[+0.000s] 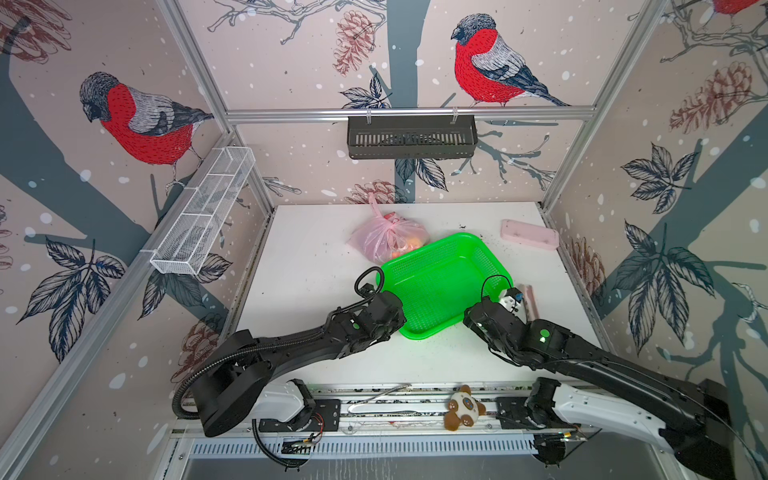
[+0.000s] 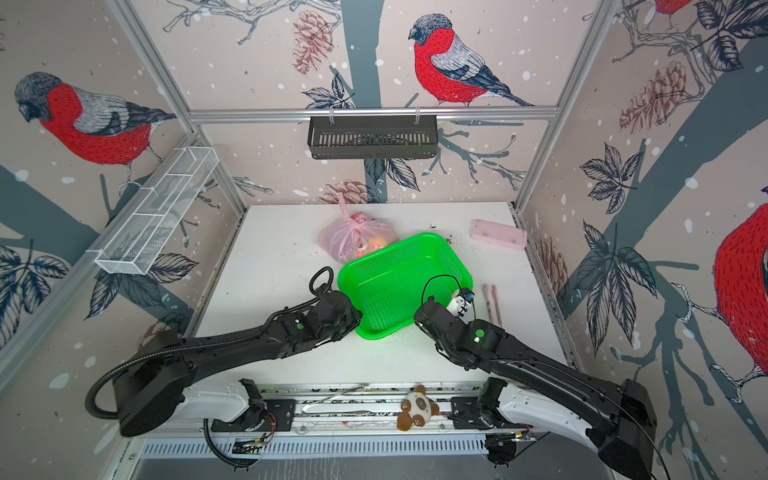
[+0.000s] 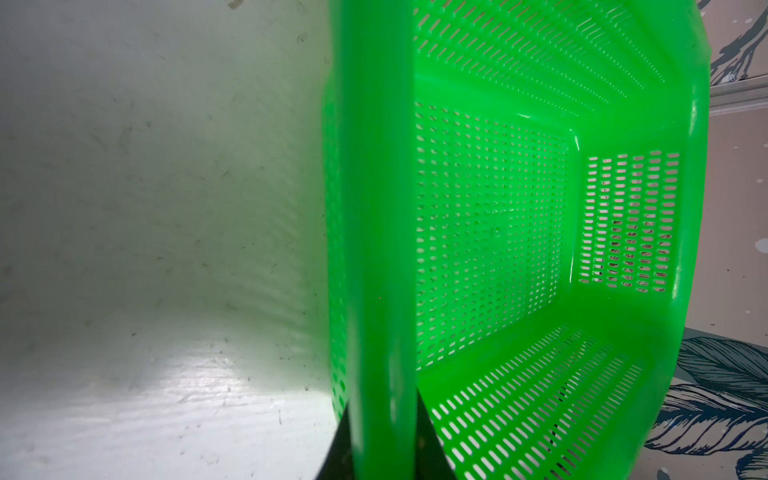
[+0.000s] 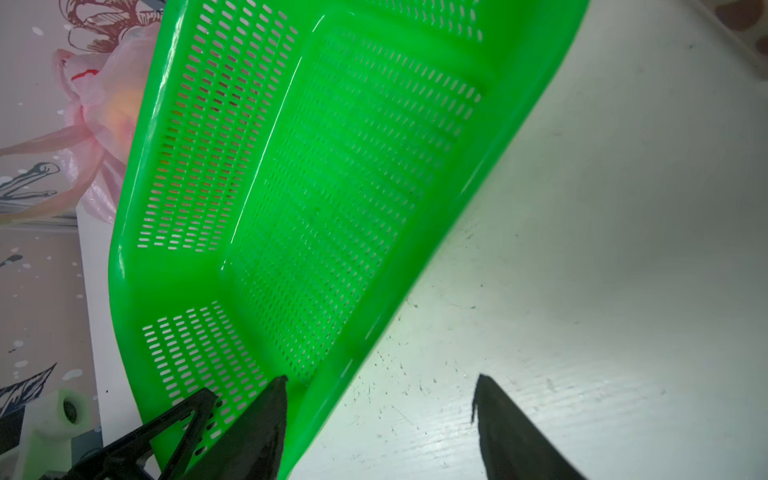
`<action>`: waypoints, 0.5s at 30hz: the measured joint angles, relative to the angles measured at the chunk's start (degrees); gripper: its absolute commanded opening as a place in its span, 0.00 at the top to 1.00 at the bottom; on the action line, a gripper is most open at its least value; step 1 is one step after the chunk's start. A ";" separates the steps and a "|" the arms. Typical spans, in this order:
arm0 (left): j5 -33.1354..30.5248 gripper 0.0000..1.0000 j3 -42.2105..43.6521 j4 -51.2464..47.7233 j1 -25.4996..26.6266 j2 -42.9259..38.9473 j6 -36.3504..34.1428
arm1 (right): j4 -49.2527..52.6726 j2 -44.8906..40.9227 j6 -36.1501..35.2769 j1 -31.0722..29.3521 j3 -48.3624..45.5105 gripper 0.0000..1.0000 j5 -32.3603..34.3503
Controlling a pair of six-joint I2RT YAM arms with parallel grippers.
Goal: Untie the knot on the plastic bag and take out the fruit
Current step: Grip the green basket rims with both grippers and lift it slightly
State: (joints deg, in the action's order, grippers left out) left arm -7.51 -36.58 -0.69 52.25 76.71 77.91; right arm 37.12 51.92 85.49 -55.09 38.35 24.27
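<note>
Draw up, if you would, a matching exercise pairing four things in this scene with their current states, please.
Things:
1. plastic bag
2. green basket
3. left gripper
4. right gripper

States:
A. open, astride the basket's near rim
B. knotted shut, lying just beyond the basket
C. empty
D. shut on the basket's rim

Pairs: 1-B, 2-C, 3-D, 4-A.
</note>
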 measured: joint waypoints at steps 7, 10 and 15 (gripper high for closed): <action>0.09 0.95 0.07 0.68 0.26 1.01 0.07 | -7.61 0.50 -1.60 7.30 -3.37 0.32 -0.83; 0.11 0.95 0.11 1.68 0.50 1.53 0.13 | -10.91 2.84 -2.80 9.31 -3.56 0.34 -2.38; 0.09 0.95 0.11 3.61 0.98 2.64 0.28 | -14.58 7.45 -3.17 8.85 -3.56 0.40 -6.16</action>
State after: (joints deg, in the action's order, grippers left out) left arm -7.42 -36.47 2.92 53.23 79.35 78.19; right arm 22.55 59.37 82.32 -46.24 34.79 18.11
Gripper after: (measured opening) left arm 0.141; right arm 0.640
